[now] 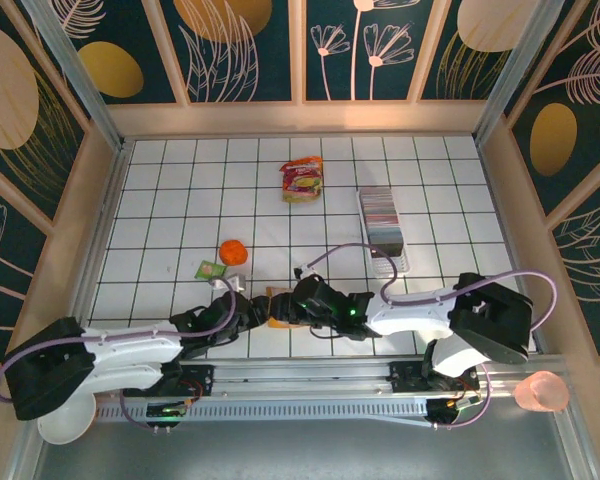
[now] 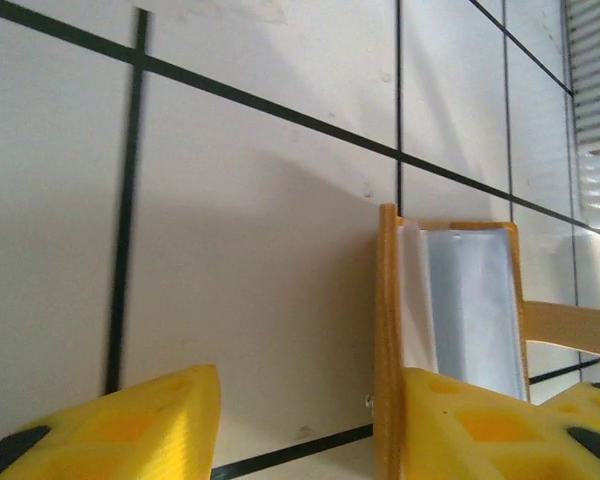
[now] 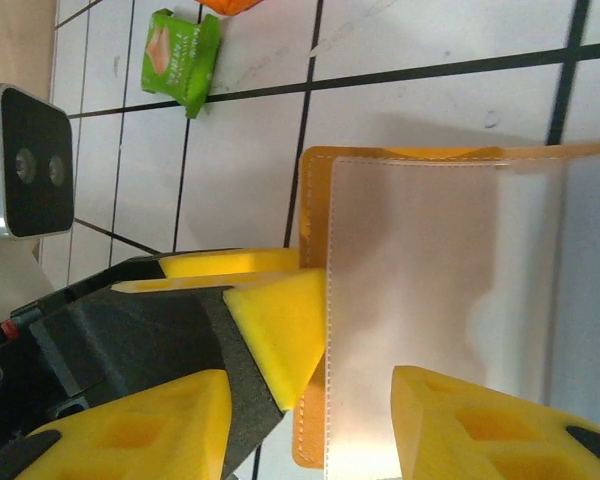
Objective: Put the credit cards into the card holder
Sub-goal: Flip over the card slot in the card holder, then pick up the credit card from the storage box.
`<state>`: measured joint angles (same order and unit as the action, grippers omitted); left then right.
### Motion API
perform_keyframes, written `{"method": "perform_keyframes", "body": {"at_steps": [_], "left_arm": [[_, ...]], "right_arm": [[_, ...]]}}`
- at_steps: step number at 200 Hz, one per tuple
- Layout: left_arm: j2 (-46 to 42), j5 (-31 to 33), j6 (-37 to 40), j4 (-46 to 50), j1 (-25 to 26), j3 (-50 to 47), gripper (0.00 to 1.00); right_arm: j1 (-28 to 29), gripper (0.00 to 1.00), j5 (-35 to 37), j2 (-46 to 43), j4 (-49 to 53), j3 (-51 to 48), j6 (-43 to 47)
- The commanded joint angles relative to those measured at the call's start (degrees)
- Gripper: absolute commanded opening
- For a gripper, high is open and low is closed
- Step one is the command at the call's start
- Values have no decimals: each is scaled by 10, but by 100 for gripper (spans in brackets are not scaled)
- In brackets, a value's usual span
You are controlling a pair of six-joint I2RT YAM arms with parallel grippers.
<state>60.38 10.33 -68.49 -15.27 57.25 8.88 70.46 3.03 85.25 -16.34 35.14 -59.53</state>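
The white tiled table [image 1: 160, 200] is the largest thing, and the two arms lie across its near part and meet close to the middle. The left arm [image 1: 130, 345] comes from the near left corner and the right arm [image 1: 430, 312] from the near right. On the right side, farther back, lies a long clear tray [image 1: 392, 262]. The cards [image 1: 382, 208] stand packed in a row inside it, well apart from the holder. A red-and-yellow packet [image 1: 302, 180] lies far in the middle. An orange ball [image 1: 232, 252] sits left of centre, with a small green sachet [image 1: 211, 269] just beside it on its near left. The holder [image 1: 278, 310] lies open on the table at the near middle, between the two grippers. Its clear pocket faces up, with the orange border around it. The left gripper [image 2: 310, 400] is released: its yellow fingers stand apart with bare tile between them, and one finger rests against the edge of the holder. The right gripper [image 3: 305, 385] is released as well, with its jaws standing apart over the open holder. Whether one of its fingertips touches the pocket, I cannot tell.
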Motion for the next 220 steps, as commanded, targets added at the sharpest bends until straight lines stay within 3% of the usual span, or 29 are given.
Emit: {"method": "perform_keyframes", "body": {"at_steps": [1,26,63,85,109,126,144,181,188,204,220], "left_arm": [[-57,77,-30,112,-2,-20,46],[-162,123,-61,180,-1,-37,37],[-295,122,-41,212,-2,-39,29],[-300,105,-9,212,-1,0,25],[-240,61,38,184,-2,57,25],[-173,28,67,166,-2,103,24],[-115,12,90,150,-3,143,20],[-37,-23,131,121,-32,197,13],[-30,-48,131,97,-47,192,13],[-13,-103,129,49,-74,183,13],[5,-125,140,31,-78,189,13]], "right_arm": [[4,46,-18,29,-2,-2,-4],[3,39,-18,35,-3,1,-4],[2,38,-13,12,-15,2,17],[-4,35,9,-32,16,8,53],[-25,34,75,-124,131,35,141],[-59,35,132,-204,205,58,263],[-120,42,133,-277,237,81,431],[-160,49,129,-368,254,88,960],[-163,61,132,-372,285,91,1054],[-204,67,100,-352,382,124,1146],[-287,69,44,-309,493,170,1204]]}}
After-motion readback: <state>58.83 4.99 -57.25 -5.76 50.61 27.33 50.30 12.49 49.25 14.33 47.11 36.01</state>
